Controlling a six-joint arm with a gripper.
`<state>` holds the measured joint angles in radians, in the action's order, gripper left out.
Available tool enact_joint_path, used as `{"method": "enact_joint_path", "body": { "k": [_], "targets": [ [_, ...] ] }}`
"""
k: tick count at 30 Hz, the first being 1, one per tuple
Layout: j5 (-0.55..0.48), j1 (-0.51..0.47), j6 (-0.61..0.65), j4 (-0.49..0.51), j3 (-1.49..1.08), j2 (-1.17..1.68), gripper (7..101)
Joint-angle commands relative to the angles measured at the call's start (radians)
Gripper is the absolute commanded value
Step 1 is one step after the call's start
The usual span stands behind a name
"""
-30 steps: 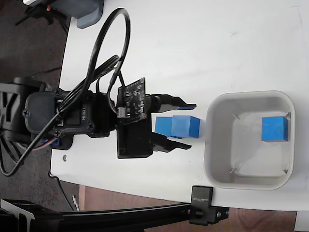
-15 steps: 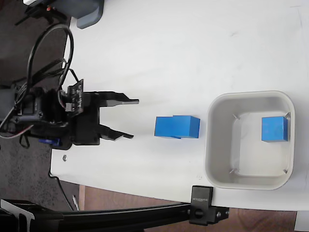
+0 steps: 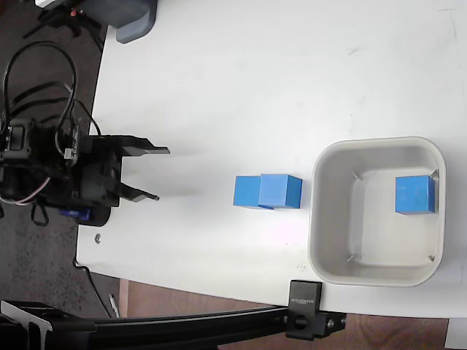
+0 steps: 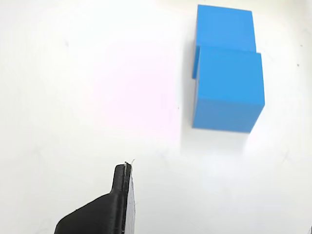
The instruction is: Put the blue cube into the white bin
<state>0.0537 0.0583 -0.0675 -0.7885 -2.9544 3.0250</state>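
Note:
Two blue cubes sit touching on the white table, left of the white bin (image 3: 379, 143): one (image 3: 246, 191) is nearer the arm, the other (image 3: 281, 191) nearer the bin. Another blue cube (image 3: 414, 195) lies inside the bin, against its right wall. My gripper (image 3: 152, 173) is open and empty at the table's left edge, well left of the pair. In the wrist view the pair shows at upper right, a near cube (image 4: 228, 90) with a far cube (image 4: 224, 27) behind it. Only one black finger (image 4: 114, 204) shows there.
A grey device (image 3: 135, 18) stands at the table's top left corner. A black clamp (image 3: 306, 310) grips the lower table edge below the bin, with a dark rail (image 3: 146, 324) running along that side. The arm's body and cables hang off the left edge.
The open gripper has pulled back to the left, from around the two table cubes to the table's left edge. The cubes stayed where they were.

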Motion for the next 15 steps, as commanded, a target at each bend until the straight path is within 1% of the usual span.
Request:
{"method": "enact_joint_path", "body": {
  "k": [1, 3, 5, 7, 15],
  "targets": [
    [0.066, 0.014, -0.006, 0.017, -0.032, 0.029, 100.0],
    [0.075, 0.018, -0.008, 0.017, -0.04, 0.029, 100.0],
    [0.118, 0.023, -0.035, 0.017, -0.04, 0.029, 100.0],
    [0.13, 0.02, -0.046, 0.015, -0.04, 0.029, 100.0],
    [0.104, 0.02, -0.031, 0.014, -0.04, 0.029, 100.0]
  ]
}}
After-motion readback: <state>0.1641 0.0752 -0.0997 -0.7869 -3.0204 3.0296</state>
